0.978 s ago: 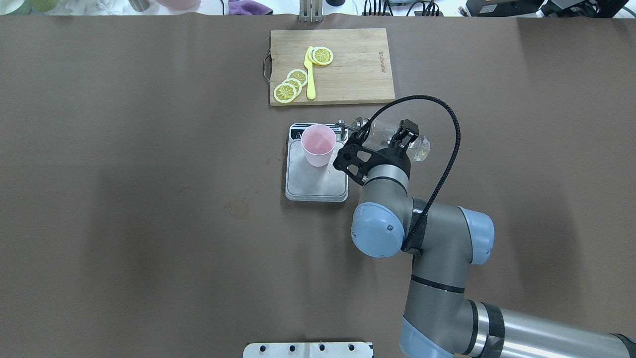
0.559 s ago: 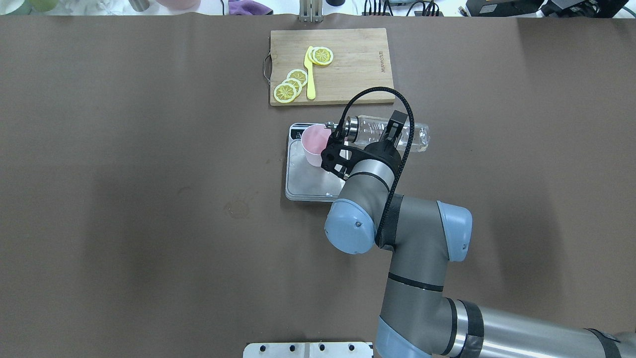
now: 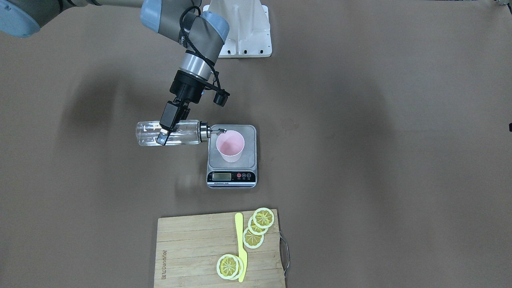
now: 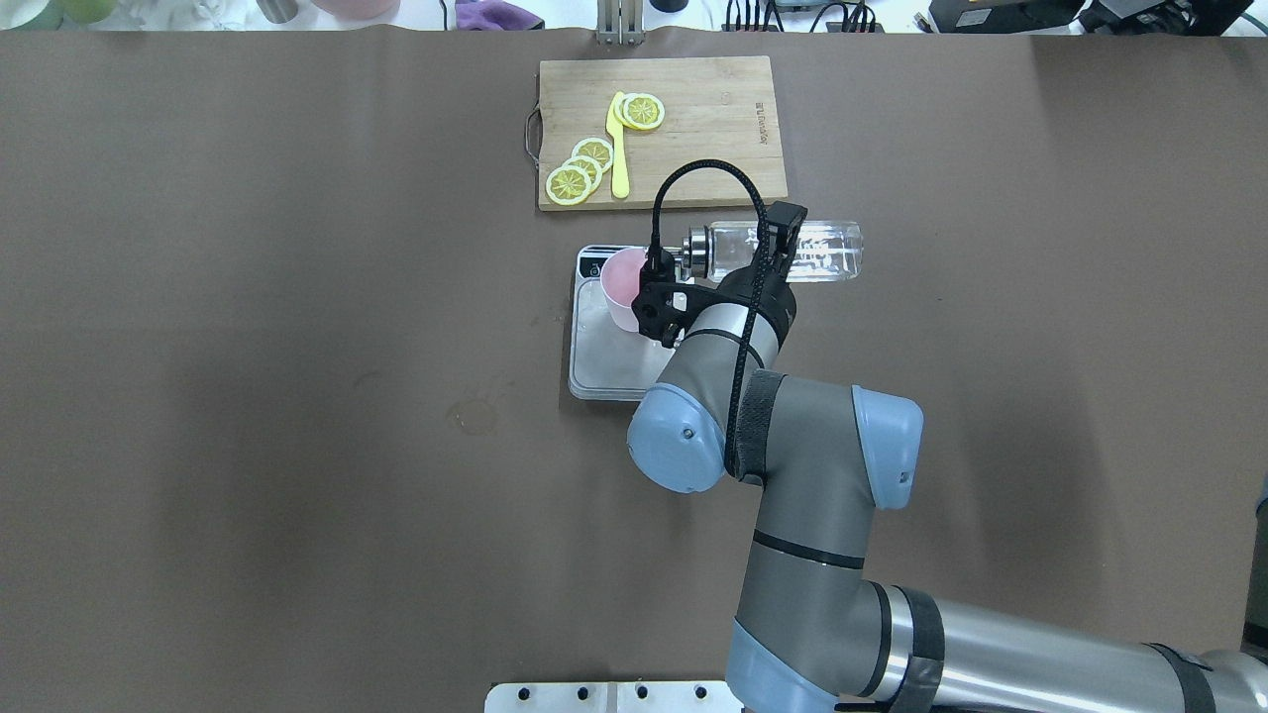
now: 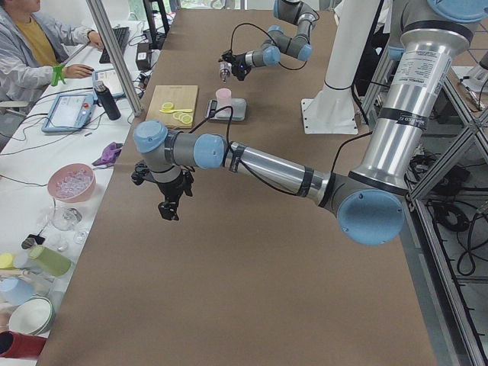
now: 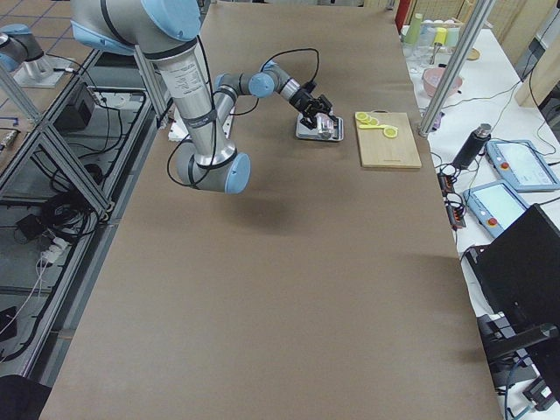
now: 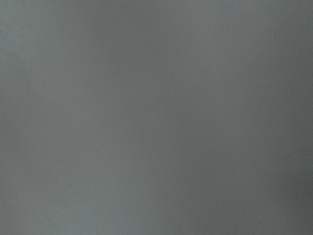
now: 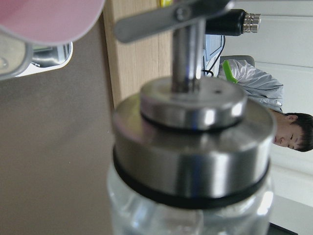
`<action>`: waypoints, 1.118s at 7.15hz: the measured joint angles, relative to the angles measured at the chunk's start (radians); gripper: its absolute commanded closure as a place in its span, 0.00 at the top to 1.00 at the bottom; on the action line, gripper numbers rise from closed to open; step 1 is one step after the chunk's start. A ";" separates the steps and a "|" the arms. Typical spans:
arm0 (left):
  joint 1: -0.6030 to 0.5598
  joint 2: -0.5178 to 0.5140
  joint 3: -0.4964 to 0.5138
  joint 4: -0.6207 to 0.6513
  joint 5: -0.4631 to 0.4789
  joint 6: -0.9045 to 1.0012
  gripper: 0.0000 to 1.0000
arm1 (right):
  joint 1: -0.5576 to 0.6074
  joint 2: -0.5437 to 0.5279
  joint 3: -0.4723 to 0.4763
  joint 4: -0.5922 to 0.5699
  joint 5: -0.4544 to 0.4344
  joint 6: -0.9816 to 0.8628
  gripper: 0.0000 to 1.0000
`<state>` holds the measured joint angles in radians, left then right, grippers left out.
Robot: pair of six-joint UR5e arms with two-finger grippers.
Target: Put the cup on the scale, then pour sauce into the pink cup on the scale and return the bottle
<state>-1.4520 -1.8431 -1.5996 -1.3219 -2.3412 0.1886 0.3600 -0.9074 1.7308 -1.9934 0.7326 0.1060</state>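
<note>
The pink cup stands upright on the scale, toward its display end; it also shows in the overhead view. My right gripper is shut on the clear glass bottle and holds it lying level above the table beside the scale. The metal cap and thin spout point at the cup and reach its rim. No stream of liquid shows. The right wrist view shows the cap close up with the cup beyond. My left gripper hangs far off over bare table; I cannot tell its state.
A wooden cutting board with lemon slices and a yellow knife lies just beyond the scale. The robot's white base plate is at the near edge. The left wrist view is plain grey.
My right arm swung left and turned the bottle from tilted to level. The spout stayed close to the cup. The cup stayed put.
</note>
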 measured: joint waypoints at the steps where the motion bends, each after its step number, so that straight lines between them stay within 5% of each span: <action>1: 0.000 0.002 0.000 -0.001 0.000 0.000 0.97 | 0.006 0.016 -0.025 -0.006 -0.003 -0.034 0.00; 6: 0.001 0.003 -0.001 -0.002 0.000 -0.003 0.98 | 0.015 0.034 -0.042 -0.027 -0.032 -0.137 0.00; 8: -0.001 0.003 -0.003 -0.003 0.000 -0.006 0.98 | 0.020 -0.017 0.014 0.114 0.049 -0.007 0.00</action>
<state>-1.4525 -1.8403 -1.6028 -1.3248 -2.3409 0.1830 0.3802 -0.9242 1.7452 -1.8798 0.7815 0.0990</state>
